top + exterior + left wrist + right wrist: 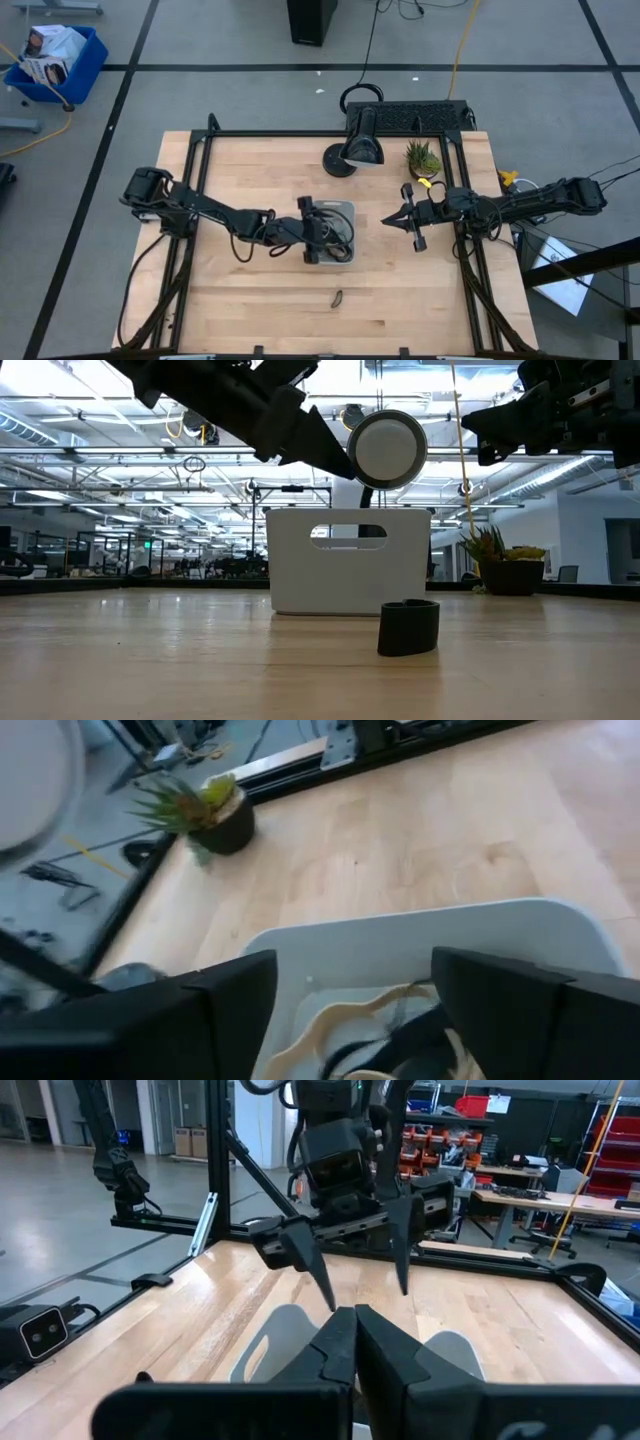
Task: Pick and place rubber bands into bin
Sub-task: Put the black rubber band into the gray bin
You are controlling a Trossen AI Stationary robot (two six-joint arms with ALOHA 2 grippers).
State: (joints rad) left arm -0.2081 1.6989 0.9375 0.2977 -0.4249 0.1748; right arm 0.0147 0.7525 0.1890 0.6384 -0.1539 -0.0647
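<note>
Left gripper (322, 240), fingers spread wide, hovers over small white plastic bin (345, 209) holding tan and dark rubber bands (340, 1025); one dark band (337, 297) lies on wooden table (250, 310); right gripper (403, 220) pinched closed, empty.

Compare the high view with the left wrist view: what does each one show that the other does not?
Only the high view shows the small dark rubber band lying alone on the wooden table, and the right gripper, shut, beside the bin. Only the left wrist view shows the pale tan rubber band lying inside the bin. Both show the white plastic bin, the open left gripper over it and the small potted plant.
</note>
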